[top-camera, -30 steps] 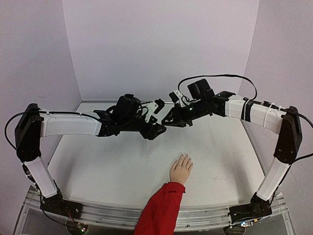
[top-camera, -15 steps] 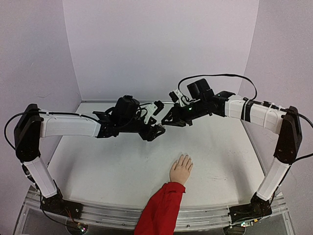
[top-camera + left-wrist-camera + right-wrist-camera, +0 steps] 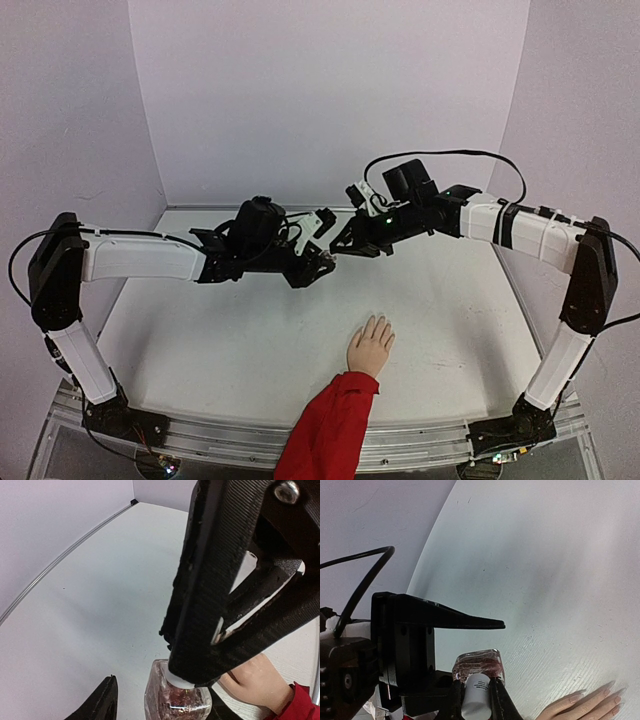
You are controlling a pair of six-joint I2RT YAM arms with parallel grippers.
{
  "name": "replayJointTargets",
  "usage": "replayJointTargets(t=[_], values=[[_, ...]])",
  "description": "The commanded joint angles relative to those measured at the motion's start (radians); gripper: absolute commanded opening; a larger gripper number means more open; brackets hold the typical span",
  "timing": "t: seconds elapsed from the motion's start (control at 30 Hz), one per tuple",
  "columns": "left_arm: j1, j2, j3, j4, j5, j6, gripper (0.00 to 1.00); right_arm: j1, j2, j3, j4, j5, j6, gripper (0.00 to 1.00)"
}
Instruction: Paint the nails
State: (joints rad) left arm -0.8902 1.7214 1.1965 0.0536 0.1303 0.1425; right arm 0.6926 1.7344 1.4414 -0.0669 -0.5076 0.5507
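The nails (image 3: 576, 698) are tiny pale tips on the fingers of the flesh-coloured mannequin hand (image 3: 371, 347), which lies flat on the table with its red sleeve (image 3: 330, 430). Both arms meet in the air above the table's middle. My right gripper (image 3: 476, 682) is shut on the white cap (image 3: 477, 700) of a small pinkish bottle (image 3: 479, 662). My left gripper (image 3: 165, 695) brackets that bottle (image 3: 177, 700) with its jaws open. Its one finger (image 3: 102, 702) stands apart from the glass, and the other is close against the bottle.
The white table (image 3: 230, 340) is walled by pale lilac panels at the back and sides. The mannequin arm reaches in from the near edge at centre. The right arm's black cable (image 3: 450, 155) loops above its wrist.
The left gripper's jaws have narrowed around the bottle and its wrist has shifted slightly. The right gripper stays shut on the cap. The mannequin hand has not moved.
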Motion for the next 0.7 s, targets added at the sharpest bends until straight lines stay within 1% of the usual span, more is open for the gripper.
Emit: replayJointTargets(t=[0.0,0.13,0.23,0.33,0.47,0.5,0.67], values=[[0.002,-0.045,0.043,0.044,-0.009,0.016,0.49,0.009,-0.004,0.042,0.018,-0.016,-0.001,0.00],[0.002,-0.051,0.044,0.045,0.003,0.022,0.52,0.010,-0.001,0.037,0.018,-0.018,-0.001,0.00],[0.001,-0.053,0.046,0.044,0.007,0.024,0.52,0.010,-0.001,0.040,0.016,-0.019,-0.002,0.00],[0.002,-0.053,0.047,0.044,0.009,0.025,0.49,0.010,0.000,0.045,0.017,-0.019,-0.002,0.00],[0.002,-0.057,0.049,0.044,0.019,0.022,0.49,0.012,0.005,0.047,0.015,-0.023,0.000,0.00],[0.002,-0.056,0.050,0.044,0.021,0.022,0.48,0.013,0.006,0.049,0.015,-0.023,0.000,0.00],[0.002,-0.063,0.051,0.044,0.036,0.029,0.36,0.015,0.010,0.051,0.015,-0.024,-0.003,0.00]])
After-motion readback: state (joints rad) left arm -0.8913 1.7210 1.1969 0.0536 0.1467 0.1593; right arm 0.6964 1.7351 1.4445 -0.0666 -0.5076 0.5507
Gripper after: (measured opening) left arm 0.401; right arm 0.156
